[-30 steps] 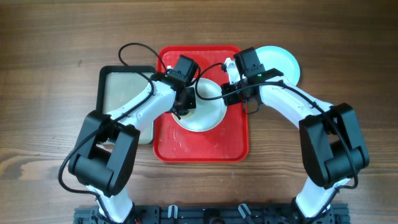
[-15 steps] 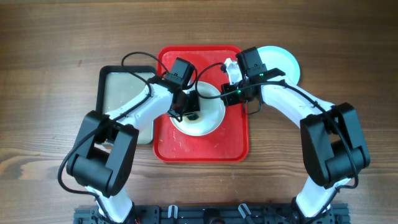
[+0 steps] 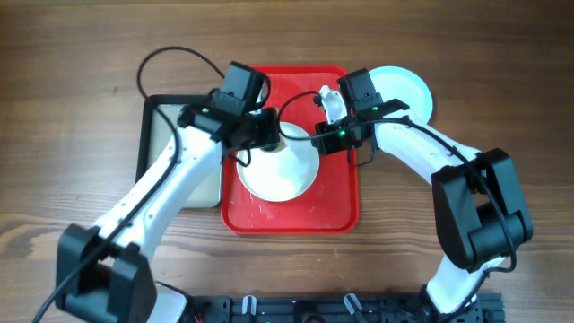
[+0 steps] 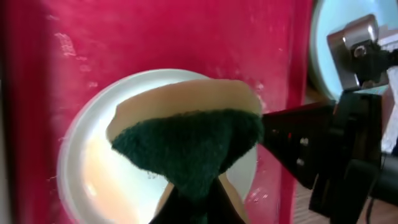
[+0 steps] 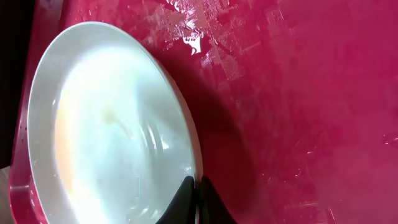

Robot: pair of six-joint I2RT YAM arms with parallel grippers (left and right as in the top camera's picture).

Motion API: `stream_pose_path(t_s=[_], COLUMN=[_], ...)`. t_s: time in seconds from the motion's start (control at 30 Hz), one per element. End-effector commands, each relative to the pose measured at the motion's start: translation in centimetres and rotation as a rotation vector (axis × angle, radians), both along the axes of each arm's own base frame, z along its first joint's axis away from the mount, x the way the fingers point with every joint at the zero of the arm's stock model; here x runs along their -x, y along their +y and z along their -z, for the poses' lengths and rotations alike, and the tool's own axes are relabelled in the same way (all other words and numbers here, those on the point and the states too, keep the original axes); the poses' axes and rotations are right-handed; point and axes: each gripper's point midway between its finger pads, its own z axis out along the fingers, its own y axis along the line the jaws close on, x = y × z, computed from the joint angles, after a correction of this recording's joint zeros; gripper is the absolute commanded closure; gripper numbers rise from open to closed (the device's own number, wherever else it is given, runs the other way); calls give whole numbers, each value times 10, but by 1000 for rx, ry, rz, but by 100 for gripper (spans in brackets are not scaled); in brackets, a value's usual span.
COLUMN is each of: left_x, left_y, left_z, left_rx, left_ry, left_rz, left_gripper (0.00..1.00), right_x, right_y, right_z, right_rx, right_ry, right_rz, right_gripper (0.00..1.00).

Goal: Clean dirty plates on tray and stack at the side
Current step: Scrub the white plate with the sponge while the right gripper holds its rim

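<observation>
Counting plates, two are seen: a white plate (image 3: 278, 170) on the red tray (image 3: 336, 202), its rim pinched by the closed right gripper (image 3: 316, 139), the left gripper (image 3: 269, 142) clamped on a green sponge (image 4: 189, 146), and a turquoise plate (image 3: 408, 90) beside it, a grey tray (image 3: 166, 135) leftward.
</observation>
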Motion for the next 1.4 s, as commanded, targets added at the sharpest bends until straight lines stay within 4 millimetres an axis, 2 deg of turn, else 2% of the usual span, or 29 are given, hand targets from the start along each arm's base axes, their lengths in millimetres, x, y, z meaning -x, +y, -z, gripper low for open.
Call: stream_pose_path(t_s=[0.0, 0.07, 0.13, 0.27, 0.5, 0.7, 0.73, 0.77, 0.8, 0.93, 1.03, 1.13, 1.2, 1.3, 1.37], left_x=[7, 21, 28, 39, 48, 45, 44, 44, 44, 44, 44, 44, 45, 45, 45], left_y=[31, 33, 33, 37, 32, 12, 11, 11, 11, 11, 11, 11, 11, 11, 11], left_z=[11, 33, 51, 99, 133, 142, 143, 143, 143, 143, 143, 143, 143, 143, 143], left_rx=[-159, -190, -208, -255, -249, -184, -183, -182, -182, -182, -182, -182, -184, -185, -185], left_ry=[22, 86, 121, 214, 310, 309, 305, 303, 303, 302, 303, 304, 307, 309, 309], left_rz=[-45, -31, -22, -12, 10, 43, 46, 46, 45, 46, 46, 46, 46, 46, 46], left_gripper=[96, 96, 96, 96, 96, 96, 96, 96, 96, 96, 96, 96, 96, 96, 96], right_x=[6, 6, 6, 6, 6, 9, 9, 8, 6, -3, 0, 5, -1, -9, -7], right_y=[4, 4, 4, 4, 4, 7, 7, 5, 1, -15, -15, 10, 3, -23, -27], right_z=[7, 7, 7, 7, 6, 5, 5, 6, 9, 16, 16, -14, -23, -13, -8], right_rx=[-12, -12, -11, -12, -13, -36, -35, -21, 8, 100, 99, -54, -9, 145, 165], right_ry=[16, 16, 16, 16, 17, 31, 31, 28, 18, -2, 7, -15, -66, -95, -86], right_rz=[-28, -28, -28, -28, -28, -39, -38, -33, -20, 46, 41, -62, -44, 19, 25], right_gripper=[96, 96, 96, 96, 96, 94, 67, 53, 47, 45, 50, 47, 47, 47, 48])
